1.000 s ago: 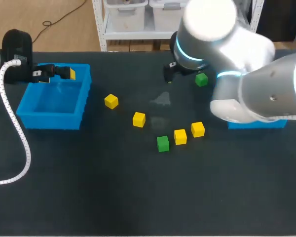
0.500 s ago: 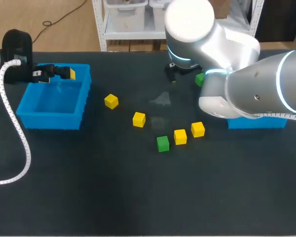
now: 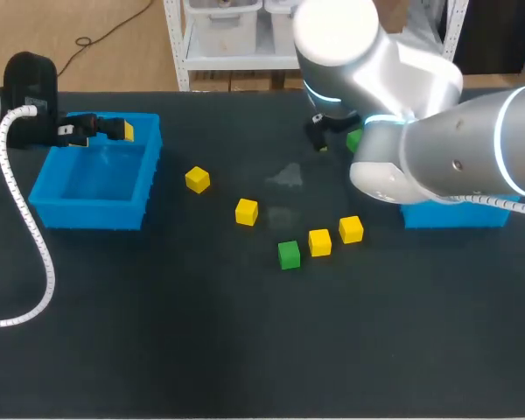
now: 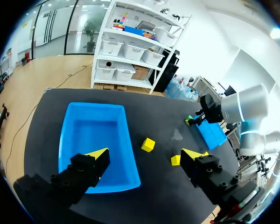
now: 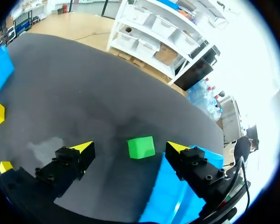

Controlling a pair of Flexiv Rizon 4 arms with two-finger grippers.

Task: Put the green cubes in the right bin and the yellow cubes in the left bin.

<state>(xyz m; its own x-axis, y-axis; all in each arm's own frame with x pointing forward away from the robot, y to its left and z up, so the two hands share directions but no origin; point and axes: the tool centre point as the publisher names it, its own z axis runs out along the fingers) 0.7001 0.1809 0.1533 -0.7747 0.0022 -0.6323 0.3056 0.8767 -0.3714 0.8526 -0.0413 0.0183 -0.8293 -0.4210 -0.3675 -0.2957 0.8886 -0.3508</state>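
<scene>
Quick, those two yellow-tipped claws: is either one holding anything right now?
Left tool: open, empty, at the left bin.
Right tool: open, green cube ahead between its fingers, not gripped.

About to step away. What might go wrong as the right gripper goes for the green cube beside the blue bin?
The small green cube lies close to the blue right bin; descending, the open right gripper could strike the bin's rim with the finger on that side. The right arm hides most of that cube from the head view.
</scene>
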